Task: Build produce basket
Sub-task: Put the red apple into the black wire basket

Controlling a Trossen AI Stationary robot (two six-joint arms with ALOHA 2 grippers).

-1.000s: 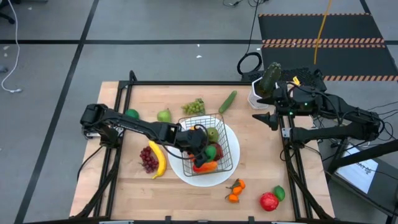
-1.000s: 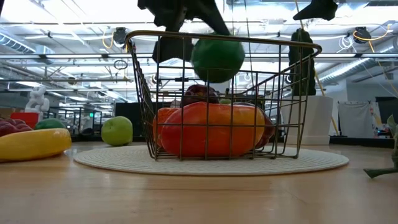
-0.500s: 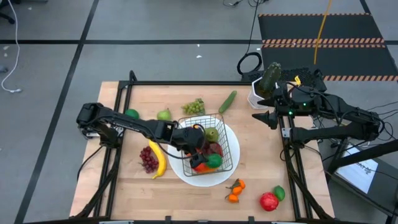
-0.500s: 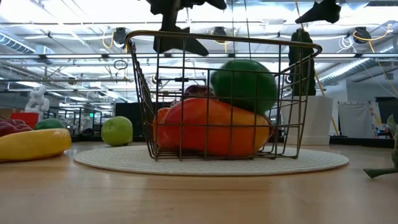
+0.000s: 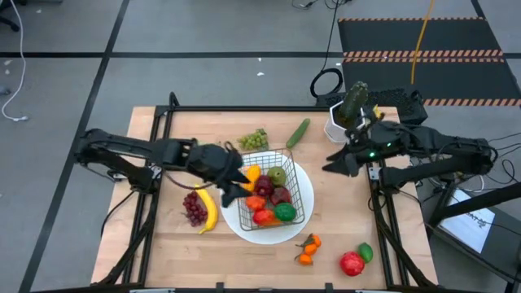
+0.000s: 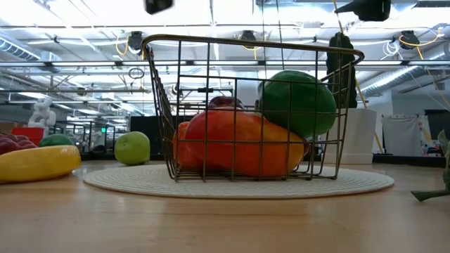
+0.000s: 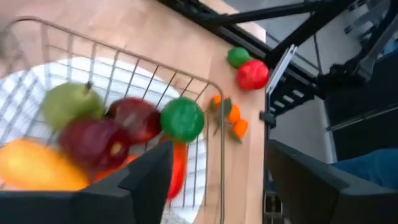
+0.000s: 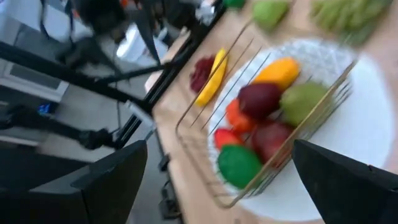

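The wire basket [image 5: 277, 194] stands on the round white plate [image 5: 244, 228]. It holds produce: a green round fruit [image 5: 285, 212], dark red apples [image 5: 273, 192], a pear [image 5: 278, 175] and orange and red peppers [image 6: 239, 144]. In the low view the green fruit [image 6: 295, 104] rests on the peppers against the basket's right wall. My left gripper [image 5: 234, 182] hangs open above the basket's left rim, holding nothing; its wrist view looks down on the fruit [image 7: 182, 119]. My right gripper [image 5: 334, 164] stands open in the air, right of the plate.
Left of the plate lie a banana [image 5: 207, 210] and purple grapes [image 5: 194, 208]. Green grapes [image 5: 254, 140] and a cucumber [image 5: 298, 133] lie behind it. Tangerines [image 5: 308, 248], a tomato [image 5: 352, 263] and a lime [image 5: 365, 252] sit at the near right. A potted cactus [image 5: 346, 110] stands at the far right corner.
My left gripper has let go of the green fruit over the basket, then risen and drawn back toward the table's left edge. The fruit has dropped onto the peppers and rolled to the basket's near right corner. My right gripper has rolled and edged toward the plate.
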